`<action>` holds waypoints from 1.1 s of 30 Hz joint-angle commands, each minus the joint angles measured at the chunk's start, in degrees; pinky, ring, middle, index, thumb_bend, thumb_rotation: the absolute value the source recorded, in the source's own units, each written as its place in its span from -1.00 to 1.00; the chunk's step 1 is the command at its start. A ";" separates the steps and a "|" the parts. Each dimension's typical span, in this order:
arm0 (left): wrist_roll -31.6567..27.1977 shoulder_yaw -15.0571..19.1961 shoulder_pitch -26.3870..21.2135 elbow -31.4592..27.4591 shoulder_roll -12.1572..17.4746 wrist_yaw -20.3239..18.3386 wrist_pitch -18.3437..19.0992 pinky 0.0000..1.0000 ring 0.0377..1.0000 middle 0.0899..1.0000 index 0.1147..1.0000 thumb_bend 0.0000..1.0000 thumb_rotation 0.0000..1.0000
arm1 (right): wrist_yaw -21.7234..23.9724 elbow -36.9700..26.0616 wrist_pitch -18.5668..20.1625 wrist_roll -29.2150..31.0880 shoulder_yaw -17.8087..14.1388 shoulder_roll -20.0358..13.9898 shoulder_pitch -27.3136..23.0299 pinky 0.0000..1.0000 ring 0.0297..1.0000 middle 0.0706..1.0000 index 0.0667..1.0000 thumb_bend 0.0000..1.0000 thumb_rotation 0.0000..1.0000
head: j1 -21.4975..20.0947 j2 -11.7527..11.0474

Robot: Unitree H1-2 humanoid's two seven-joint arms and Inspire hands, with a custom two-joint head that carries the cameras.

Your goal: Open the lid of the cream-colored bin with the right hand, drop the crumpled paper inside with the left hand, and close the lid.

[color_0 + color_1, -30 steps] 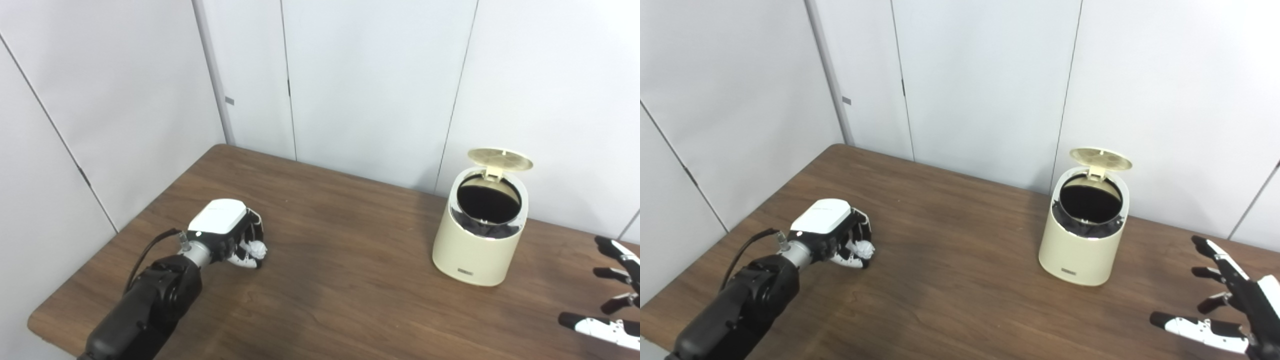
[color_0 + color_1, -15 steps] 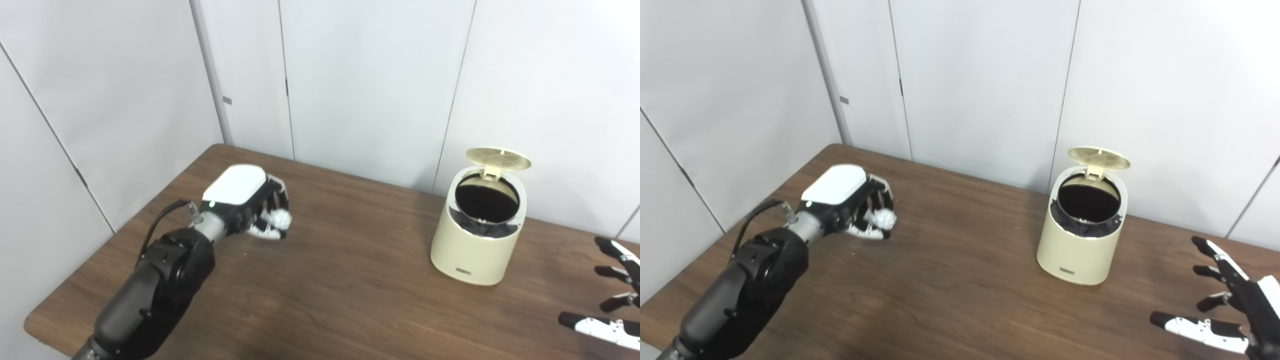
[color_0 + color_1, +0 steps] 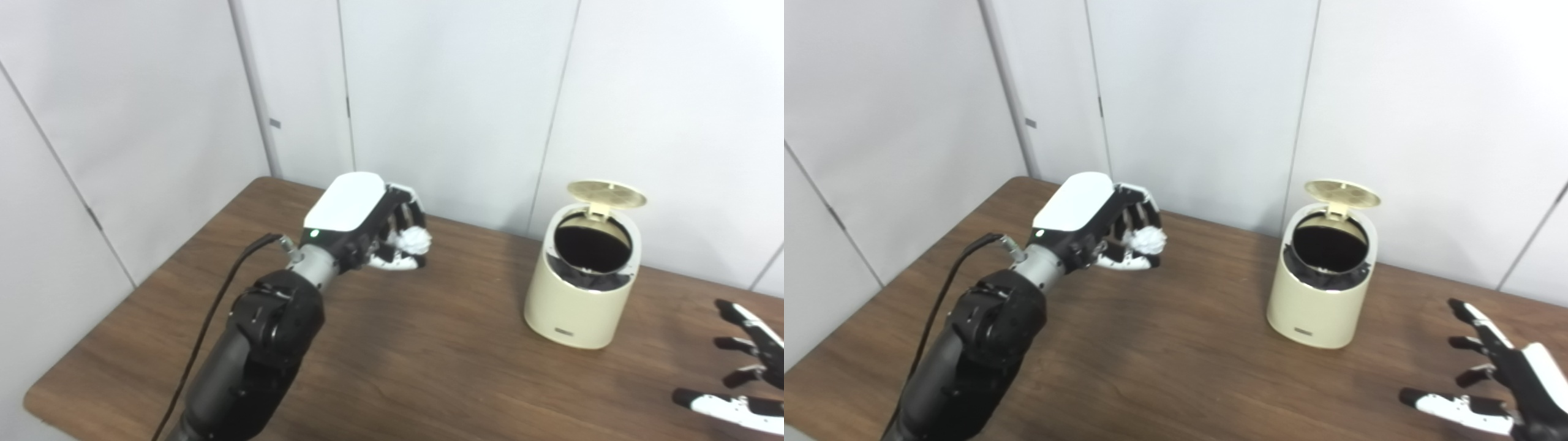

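The left hand (image 3: 367, 226) has risen from the surface (image 3: 429, 349) toward the open cream bin (image 3: 579, 294), fingers clenched around the crumpled paper (image 3: 415, 239). The right hand (image 3: 1500, 386) waits, fingers spread.

No text, number or brand could be read in either view. The only label-like mark was a small dark plate (image 3: 565, 332) low on the front wall of the cream-colored bin (image 3: 582, 294), between the left hand (image 3: 367, 223) and the right hand (image 3: 1497, 383) and nearer the latter; its characters were too small and blurred to make out. A small grey tag (image 3: 275, 123) stood on the wall seam above and beyond the left hand, showing no legible marking.
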 commanded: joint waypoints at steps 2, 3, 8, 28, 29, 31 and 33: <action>0.04 -0.63 -3.79 0.91 -1.31 2.38 -2.45 -0.41 -0.35 -0.18 -0.04 -0.01 -1.00 | -1.37 -1.33 -1.88 -0.48 0.09 0.40 -2.53 0.26 0.66 0.86 0.85 0.50 -0.49 | -1.86 -0.08; -0.04 -0.95 -4.39 1.59 -2.00 2.86 -2.90 -0.40 -0.34 -0.17 -0.07 -0.01 -1.00 | -1.38 -1.16 -1.94 -0.48 0.21 0.61 -2.65 0.30 0.68 0.88 0.85 0.50 -0.54 | -3.06 -0.21; -0.68 -1.31 -6.06 4.37 -5.36 4.71 -3.81 -0.36 -0.31 -0.13 -0.07 0.00 -1.00 | -1.35 -0.36 -2.19 0.19 0.27 1.71 -2.90 0.29 0.66 0.84 0.82 0.58 -0.55 | -7.59 -1.02; -6.25 -3.61 -7.57 15.40 -14.97 17.19 -10.51 -0.39 -0.33 -0.17 -0.03 -0.01 -1.00 | -3.77 3.27 -6.13 -2.14 2.64 3.22 -2.10 0.37 0.65 0.81 0.82 0.60 -0.38 | -18.34 -5.49; -6.31 -3.90 -7.71 16.15 -15.25 17.84 -10.91 -0.40 -0.33 -0.18 -0.02 -0.01 -1.00 | -3.95 3.46 -6.23 -2.36 2.64 3.33 -1.92 0.38 0.65 0.81 0.82 0.60 -0.37 | -18.65 -5.89; -6.59 -4.39 -8.04 17.52 -15.70 18.82 -11.74 -0.38 -0.32 -0.17 -0.02 -0.01 -1.00 | -4.27 3.79 -6.58 -2.62 2.61 3.50 -1.64 0.36 0.65 0.81 0.82 0.59 -0.37 | -19.11 -6.38; -7.25 -4.75 -8.48 18.65 -16.21 19.54 -12.42 -0.37 -0.31 -0.17 -0.03 -0.01 -1.00 | -4.42 3.99 -6.85 -2.63 2.55 3.64 -1.46 0.33 0.65 0.82 0.83 0.58 -0.38 | -19.38 -6.49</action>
